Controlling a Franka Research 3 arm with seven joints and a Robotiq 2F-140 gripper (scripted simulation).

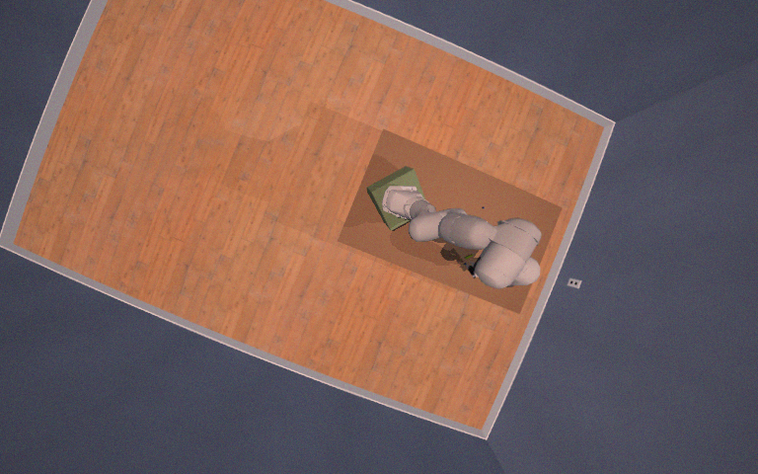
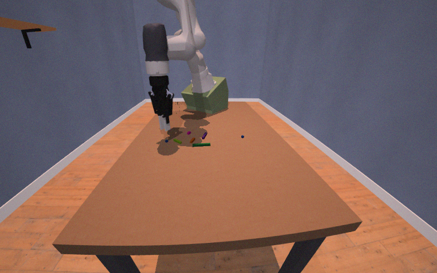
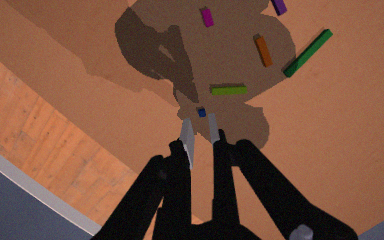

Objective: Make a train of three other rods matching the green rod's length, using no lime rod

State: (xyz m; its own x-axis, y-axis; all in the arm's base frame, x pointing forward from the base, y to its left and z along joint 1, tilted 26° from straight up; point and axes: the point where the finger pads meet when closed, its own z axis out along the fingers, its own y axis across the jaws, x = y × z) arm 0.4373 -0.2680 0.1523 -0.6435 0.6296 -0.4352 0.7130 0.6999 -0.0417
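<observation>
Top view: I'm seeing the arm (image 1: pixel 469 231) covering part of the counter (image 1: pixel 424 173). Only a sliver of the lime rod (image 1: pixel 468 256) is peeking out at its 7 o'clock side, and one blue rod (image 1: pixel 482 207) is sitting apart at 12 o'clock. The pincer is hiding under the arm here.

Exterior view: I'm watching the pincer (image 2: pixel 164 127) hanging above the counter (image 2: pixel 225 199), fingers pointing down, narrowed to a small gap and gripping nothing. A blue rod (image 2: pixel 166 140) is lying just below it at 6 o'clock. Going toward 3 o'clock, the lime rod (image 2: pixel 177 140), orange rod (image 2: pixel 192 140), green rod (image 2: pixel 201 144) and purple rod (image 2: pixel 204 135) are lying loose, none touching. The magenta rod (image 2: pixel 188 132) is sitting behind them. The second blue rod (image 2: pixel 242 136) is lying well apart at 3 o'clock.

Wrist view: I'm looking past the pincer (image 3: pixel 200 131); its fingertips are standing close together, empty, not on the counter. The blue rod (image 3: pixel 201 112) is showing just beyond the tips, in the gap's line. The lime rod (image 3: pixel 229 90) is lying at 1 o'clock of it, the orange rod (image 3: pixel 263 51) and green rod (image 3: pixel 308 52) farther out at 2 o'clock, the magenta rod (image 3: pixel 207 17) at 12 o'clock, and the purple rod (image 3: pixel 279 6) is getting cut by the top edge.
</observation>
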